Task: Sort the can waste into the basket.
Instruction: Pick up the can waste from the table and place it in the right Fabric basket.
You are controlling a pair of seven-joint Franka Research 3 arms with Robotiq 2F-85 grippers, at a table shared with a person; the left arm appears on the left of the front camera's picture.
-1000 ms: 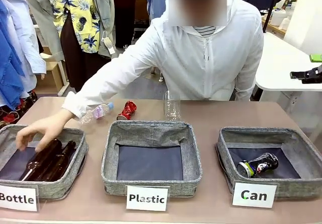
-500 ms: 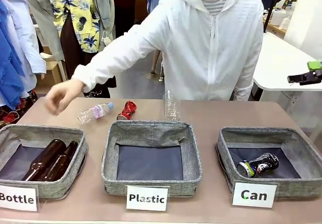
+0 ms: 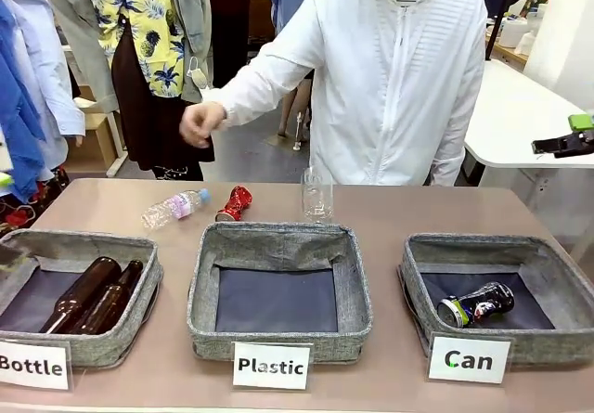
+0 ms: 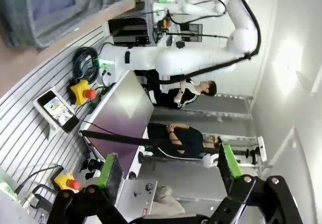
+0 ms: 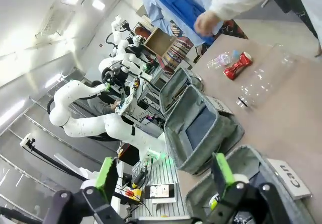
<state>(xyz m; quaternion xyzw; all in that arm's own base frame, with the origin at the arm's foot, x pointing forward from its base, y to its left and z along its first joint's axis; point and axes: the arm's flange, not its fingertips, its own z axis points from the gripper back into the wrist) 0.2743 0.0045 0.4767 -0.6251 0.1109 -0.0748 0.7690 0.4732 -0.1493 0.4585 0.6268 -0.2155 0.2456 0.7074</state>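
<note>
While the black can (image 3: 475, 304) already lies inside the Can basket (image 3: 414, 283), the red can (image 3: 234, 203) sits on the counter (image 3: 390, 211) well left of that basket, far side, so approx. half sorted. R hand (image 5: 163, 171) and L hand (image 4: 169, 164): fingers spread, nothing gripped.

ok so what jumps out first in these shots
Nearest the camera the Bottle basket, Plastic basket and Can basket stand in a row, a black can lying in the last. A red can lies on the table behind the Plastic basket, and the person's hand is raised beyond the far edge.
</note>
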